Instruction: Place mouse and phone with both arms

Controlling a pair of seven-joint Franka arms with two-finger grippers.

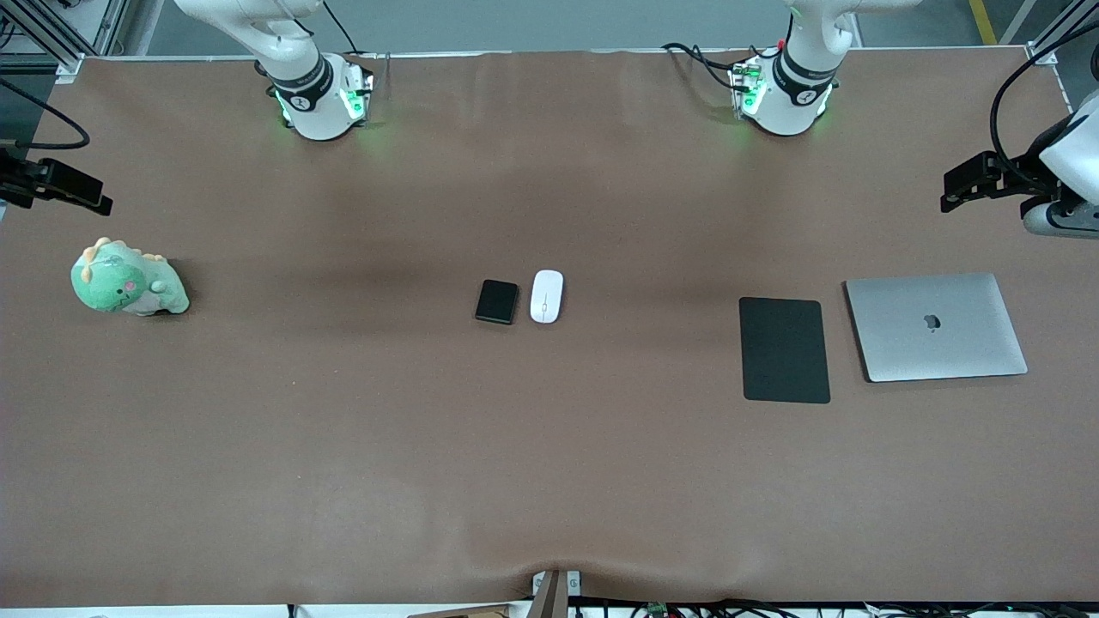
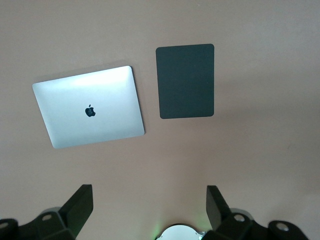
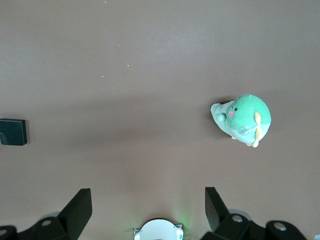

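Observation:
The black phone (image 1: 497, 301) and the white mouse (image 1: 546, 296) lie side by side on the brown table at its middle, the mouse toward the left arm's end. Neither gripper touches them. My left gripper (image 1: 966, 184) hangs over bare table at the left arm's end, open and empty (image 2: 149, 189). My right gripper (image 1: 81, 193) hangs over bare table at the right arm's end, also open and empty (image 3: 147, 191). An end of the phone (image 3: 12, 132) shows at the edge of the right wrist view. The mouse is out of both wrist views.
A flat black mat (image 1: 785, 349) and a closed silver laptop (image 1: 936, 326) lie side by side toward the left arm's end, both also in the left wrist view: laptop, mat. A green plush dinosaur (image 1: 127, 281) sits toward the right arm's end.

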